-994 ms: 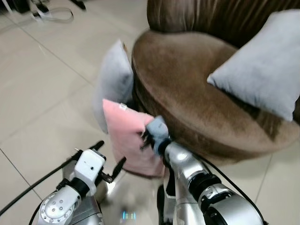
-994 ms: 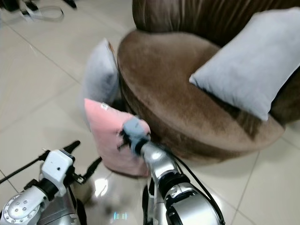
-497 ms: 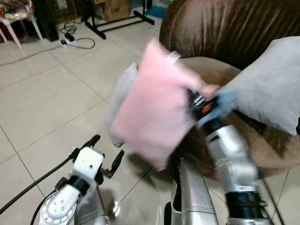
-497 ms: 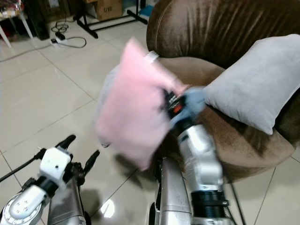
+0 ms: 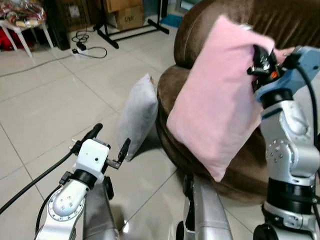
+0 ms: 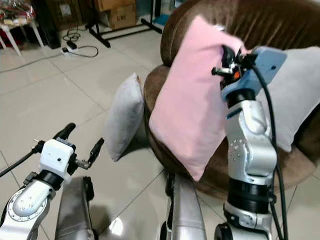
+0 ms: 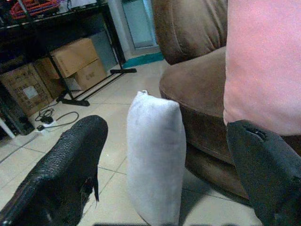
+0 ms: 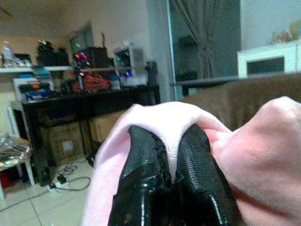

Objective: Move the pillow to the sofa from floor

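A pink pillow [image 5: 220,105] hangs in the air in front of the brown round sofa [image 5: 200,35], held by its top edge. My right gripper [image 5: 261,59] is raised high and shut on that edge; in the right wrist view its two black fingers [image 8: 146,174] pinch the pink fabric [image 8: 160,117]. The pillow's lower corner dangles over the sofa's front rim. My left gripper [image 5: 107,145] is low at the left above the floor, open and holding nothing; its fingers [image 7: 61,169] frame the floor scene.
A grey pillow [image 5: 137,115] stands on the tile floor leaning against the sofa's left side. Another grey pillow [image 6: 295,100] rests on the sofa seat at the right. A black stand, boxes and cables [image 5: 85,47] lie at the far left.
My right arm has lifted the pink pillow from floor level up to the height of the sofa back and carried it rightward. The camera has tilted up.
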Available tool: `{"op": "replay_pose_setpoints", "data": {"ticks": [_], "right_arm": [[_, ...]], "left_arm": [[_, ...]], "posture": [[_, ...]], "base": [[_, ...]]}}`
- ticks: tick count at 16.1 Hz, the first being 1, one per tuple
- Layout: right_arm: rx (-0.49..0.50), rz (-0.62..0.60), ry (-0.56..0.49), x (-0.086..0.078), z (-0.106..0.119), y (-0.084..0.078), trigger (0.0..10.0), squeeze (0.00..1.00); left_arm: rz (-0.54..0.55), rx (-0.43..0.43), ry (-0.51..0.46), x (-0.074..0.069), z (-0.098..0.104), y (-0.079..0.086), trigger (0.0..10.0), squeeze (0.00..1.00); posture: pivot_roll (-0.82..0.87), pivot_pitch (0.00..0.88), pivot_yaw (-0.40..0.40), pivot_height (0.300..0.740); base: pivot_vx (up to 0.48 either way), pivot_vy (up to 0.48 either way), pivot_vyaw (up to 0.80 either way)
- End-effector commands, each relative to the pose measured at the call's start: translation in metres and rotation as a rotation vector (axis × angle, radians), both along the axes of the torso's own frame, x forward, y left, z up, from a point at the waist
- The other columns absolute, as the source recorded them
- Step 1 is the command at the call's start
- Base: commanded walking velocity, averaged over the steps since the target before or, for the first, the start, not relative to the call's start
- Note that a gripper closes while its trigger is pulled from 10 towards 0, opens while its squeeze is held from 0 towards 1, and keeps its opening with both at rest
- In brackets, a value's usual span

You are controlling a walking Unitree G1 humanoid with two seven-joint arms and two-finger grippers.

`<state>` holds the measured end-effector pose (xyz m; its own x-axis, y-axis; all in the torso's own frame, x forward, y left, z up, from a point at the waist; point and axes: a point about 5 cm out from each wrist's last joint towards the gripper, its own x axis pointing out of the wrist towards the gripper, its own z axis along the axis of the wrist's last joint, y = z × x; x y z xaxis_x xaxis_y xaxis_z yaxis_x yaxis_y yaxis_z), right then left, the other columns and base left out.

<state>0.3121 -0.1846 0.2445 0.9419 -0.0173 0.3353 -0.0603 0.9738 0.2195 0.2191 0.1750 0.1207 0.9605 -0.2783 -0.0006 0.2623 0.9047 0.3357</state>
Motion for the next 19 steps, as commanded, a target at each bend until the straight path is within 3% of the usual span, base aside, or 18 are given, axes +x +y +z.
{"op": "replay_pose_setpoints", "data": {"ticks": [1, 4, 6, 11, 15, 19], "right_arm": [[0.004, -0.029, -0.047, -0.004, 0.013, -0.001, 10.0, 0.00], [0.002, -0.046, -0.009, -0.003, 0.006, -0.003, 10.0, 0.00], [-0.017, -0.071, 0.107, -0.009, -0.031, 0.000, 10.0, 0.00], [0.003, -0.089, 0.158, -0.011, -0.047, 0.003, 10.0, 0.00], [-0.033, -0.124, 0.274, -0.024, -0.087, -0.001, 10.0, 0.00], [-0.032, -0.127, 0.285, -0.026, -0.091, 0.001, 10.0, 0.00]], "left_arm": [[0.017, -0.007, -0.030, 0.001, 0.008, 0.002, 10.0, 0.00], [0.025, -0.013, -0.038, 0.004, 0.010, 0.003, 10.0, 0.00], [0.019, -0.014, -0.043, 0.009, 0.010, 0.001, 10.0, 0.00], [0.004, -0.016, -0.046, 0.017, 0.010, -0.003, 10.0, 0.00], [0.003, -0.025, -0.019, 0.019, 0.003, -0.005, 10.0, 0.00], [0.011, -0.028, -0.020, 0.022, 0.002, -0.005, 10.0, 0.00]], "posture": [[0.05, 0.000, -0.093, 0.545], [0.05, 0.000, -0.087, 0.570], [0.05, 0.000, -0.077, 0.590], [0.04, 0.000, -0.061, 0.630], [0.03, 0.000, -0.050, 0.670], [0.03, 0.000, -0.043, 0.695]], "base": [[0.000, 0.000, 0.00], [0.000, 0.000, 0.00], [0.000, 0.000, 0.00], [0.000, 0.000, 0.00], [0.000, 0.000, 0.00], [0.000, 0.000, 0.00]]}}
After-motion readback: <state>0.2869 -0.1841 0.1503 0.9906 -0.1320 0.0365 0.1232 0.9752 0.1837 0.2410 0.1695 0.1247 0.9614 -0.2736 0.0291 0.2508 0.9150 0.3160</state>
